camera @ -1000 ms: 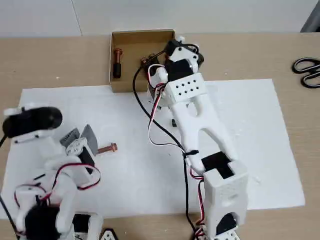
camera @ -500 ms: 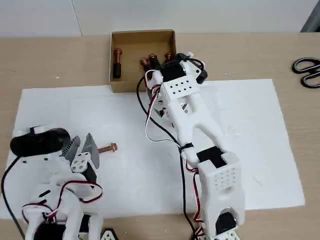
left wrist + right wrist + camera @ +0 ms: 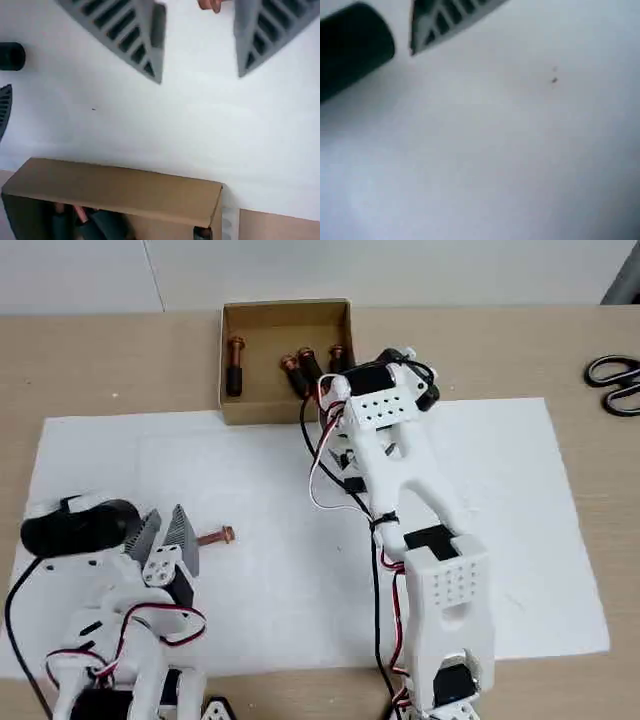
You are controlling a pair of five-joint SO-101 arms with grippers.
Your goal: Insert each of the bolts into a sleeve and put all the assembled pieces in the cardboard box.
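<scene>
Cardboard box (image 3: 285, 310): we see assembled pieces (image 3: 234, 365) inside, one by the left wall and others near the right.
Bolt (image 3: 215, 536): loose on the white paper (image 3: 500, 520), just beside the left gripper (image 3: 199, 70).
Left gripper: spread wide, holding nothing.
Right gripper (image 3: 427, 30): near a black sleeve (image 3: 350, 50); we cannot tell its state.

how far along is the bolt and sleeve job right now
Done: several assembled pieces lie in the cardboard box. In hand: the open left gripper sits by a loose bolt. Left: put that bolt in the black sleeve on the paper, then box it.
</scene>
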